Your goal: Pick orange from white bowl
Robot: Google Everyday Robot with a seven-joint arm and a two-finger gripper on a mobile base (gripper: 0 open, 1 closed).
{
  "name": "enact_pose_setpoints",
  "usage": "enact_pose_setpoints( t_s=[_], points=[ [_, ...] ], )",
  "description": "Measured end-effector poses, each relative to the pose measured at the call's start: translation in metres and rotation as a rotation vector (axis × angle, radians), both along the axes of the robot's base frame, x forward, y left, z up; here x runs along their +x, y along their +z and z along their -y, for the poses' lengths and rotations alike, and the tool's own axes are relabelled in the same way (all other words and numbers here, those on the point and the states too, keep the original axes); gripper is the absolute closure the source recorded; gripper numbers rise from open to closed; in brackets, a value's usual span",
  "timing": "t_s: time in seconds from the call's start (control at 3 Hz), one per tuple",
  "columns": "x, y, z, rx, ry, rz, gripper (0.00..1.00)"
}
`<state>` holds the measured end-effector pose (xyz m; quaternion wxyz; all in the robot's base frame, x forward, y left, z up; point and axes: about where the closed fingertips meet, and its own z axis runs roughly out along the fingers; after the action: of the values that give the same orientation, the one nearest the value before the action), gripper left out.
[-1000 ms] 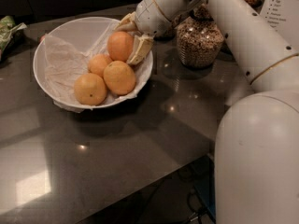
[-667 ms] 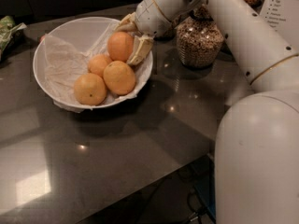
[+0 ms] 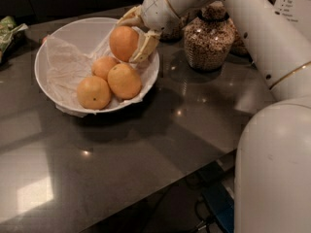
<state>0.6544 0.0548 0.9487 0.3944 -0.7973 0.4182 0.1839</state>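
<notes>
Deep-orange skin marks the orange (image 3: 123,42), clamped between the jaws of the gripper (image 3: 133,39) above the far right side of the white bowl (image 3: 80,33). I read it as slightly higher than a second ago. The three other oranges (image 3: 125,80) lie unmoved on the paper lining (image 3: 63,67). A grain-filled jar (image 3: 209,40) stands near the bowl on the dark bench (image 3: 146,149).
</notes>
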Motion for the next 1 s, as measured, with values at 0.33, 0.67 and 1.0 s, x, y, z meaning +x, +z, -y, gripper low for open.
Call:
enact_pose_setpoints(
  t_s=[0.33,0.67,1.0],
  points=[
    [-0.001,0.031,0.009,0.009,-0.002,0.058,1.0],
    [-0.003,0.048,0.013,0.027,0.002,0.089,1.0],
    [-0.013,0.054,0.001,0.083,0.046,0.081,1.0]
  ],
)
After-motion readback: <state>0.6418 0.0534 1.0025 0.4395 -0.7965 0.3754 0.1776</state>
